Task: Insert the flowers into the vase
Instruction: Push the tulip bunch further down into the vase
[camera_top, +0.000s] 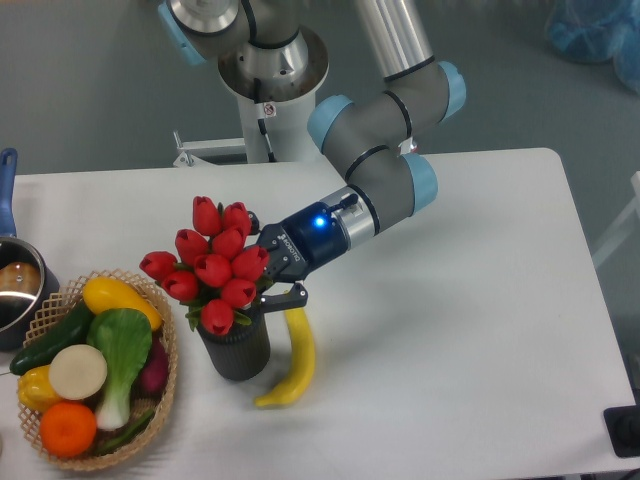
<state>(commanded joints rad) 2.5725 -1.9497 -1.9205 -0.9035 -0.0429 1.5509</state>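
Flowers (212, 266) — a tight bunch of glossy red tulip buds with bits of green leaf under them — sit at the mouth of the vase (236, 347), their stems going down behind its rim; how deep they reach cannot be seen. The vase is a short dark ribbed cylinder standing upright on the white table (450, 330), left of centre.

The arm (385, 150) comes down from its base at the top of the view, bends at a grey elbow with pale blue caps, and reaches leftward and down toward the bunch. A blue light glows on the wrist section. The gripper (272, 270) lies nearly level, pointing left, its dark fingers spread on either side of the stem area just above the vase rim; one finger (287, 295) shows below, the other is partly hidden by the buds. The jaws look parted rather than pinched together, though contact with the stems cannot be made out.

A yellow banana (294, 358) lies just right of the vase, touching or nearly touching its base. To the left stands a woven basket (165, 390) holding vegetables and fruit — an orange, a yellow pepper, a cucumber, a leafy green. At the far left edge is a pot (14, 290) with a blue handle. Behind the table the floor is grey.
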